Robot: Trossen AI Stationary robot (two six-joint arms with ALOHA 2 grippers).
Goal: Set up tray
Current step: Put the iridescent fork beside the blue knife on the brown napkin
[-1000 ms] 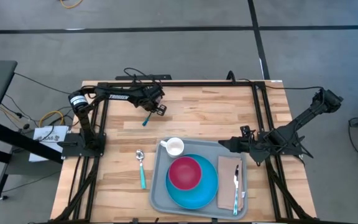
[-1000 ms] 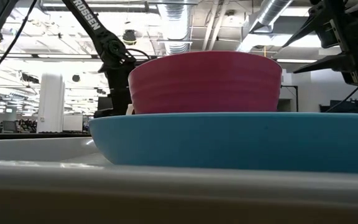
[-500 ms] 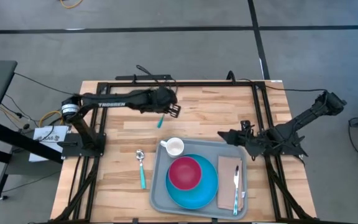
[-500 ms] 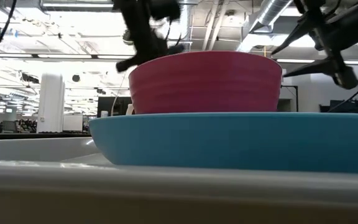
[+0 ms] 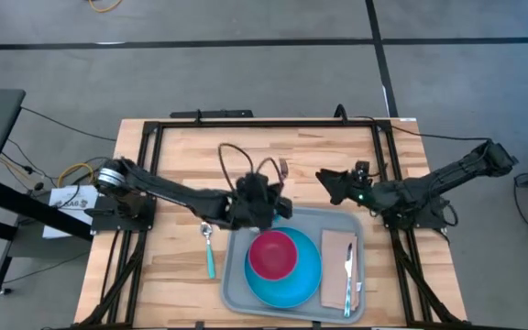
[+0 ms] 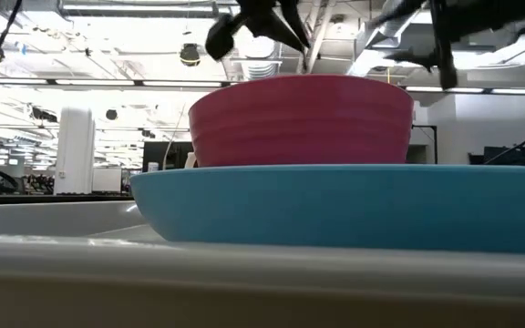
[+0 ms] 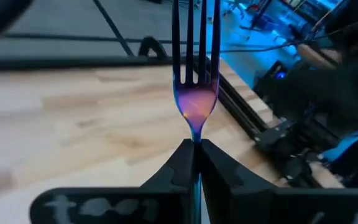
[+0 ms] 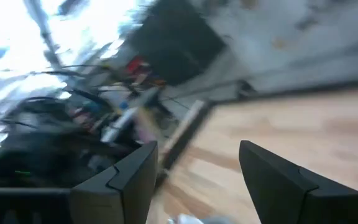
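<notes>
Tray (image 5: 236, 284) sits at the bench's near edge, loaded. My left gripper (image 7: 194, 149) hangs over its far left corner, fingers clamped on a fork (image 7: 194, 74). Right gripper (image 5: 330, 183) waits beside, fingers apart. Risk: fork clips the bowl (image 5: 272, 255) descending, or slips.

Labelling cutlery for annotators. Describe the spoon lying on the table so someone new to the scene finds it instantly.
On the wooden table, find the big grey tray near the front edge and look at the bare wood just off its left side. The spoon lies there alone, with a silver bowl and a teal handle. It is the only cutlery lying on the bare wood; another utensil rests on the napkin.
</notes>
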